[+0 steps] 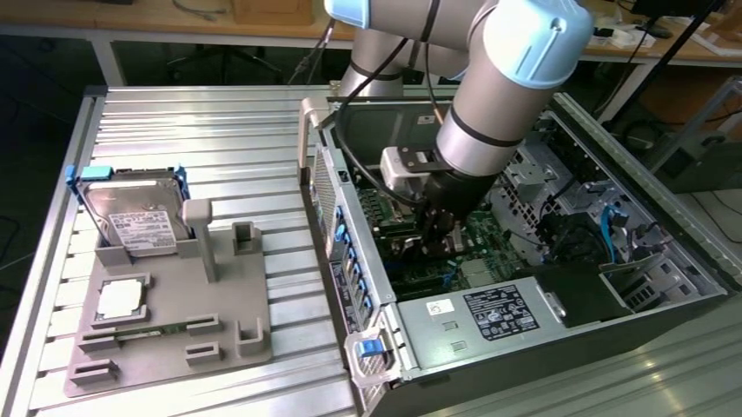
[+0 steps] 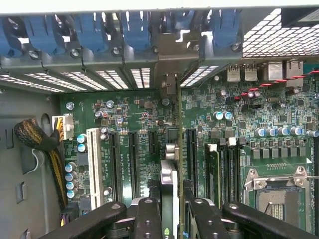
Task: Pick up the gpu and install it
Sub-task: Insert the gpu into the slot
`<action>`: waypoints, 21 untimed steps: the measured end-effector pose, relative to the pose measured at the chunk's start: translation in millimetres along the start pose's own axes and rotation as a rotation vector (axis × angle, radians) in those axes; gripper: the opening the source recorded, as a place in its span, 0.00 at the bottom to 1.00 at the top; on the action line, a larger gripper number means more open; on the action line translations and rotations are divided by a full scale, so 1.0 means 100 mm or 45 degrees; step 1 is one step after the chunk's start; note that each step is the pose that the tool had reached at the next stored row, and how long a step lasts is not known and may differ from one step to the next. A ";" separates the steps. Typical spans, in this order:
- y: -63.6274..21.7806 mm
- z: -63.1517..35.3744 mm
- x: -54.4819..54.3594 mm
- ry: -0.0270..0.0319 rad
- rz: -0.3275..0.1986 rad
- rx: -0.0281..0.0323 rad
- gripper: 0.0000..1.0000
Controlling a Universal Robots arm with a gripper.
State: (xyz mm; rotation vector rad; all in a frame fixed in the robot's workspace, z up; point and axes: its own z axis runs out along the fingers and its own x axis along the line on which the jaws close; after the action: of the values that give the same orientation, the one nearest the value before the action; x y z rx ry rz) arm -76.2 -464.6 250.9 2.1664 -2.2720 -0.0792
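Not much legible from here. White label on the hard drive: rows of print, too small to make out. Black sticker on the silver PSU box in the case: white text and cert-type marks, can't read any. Small white sticker next to it w/ a round symbol, unclear. Wrist view: tiny white silkscreen on the motherboard betw. the black slots, prob. slot names, not readable. No brand or nos. I can actually make out anywhere.
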 end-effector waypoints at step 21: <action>-0.001 0.020 -0.01 -0.0011 -0.004 0.0073 0.27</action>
State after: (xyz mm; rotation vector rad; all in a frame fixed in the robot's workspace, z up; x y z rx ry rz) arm -76.1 -463.5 248.9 2.1734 -2.2721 -0.0737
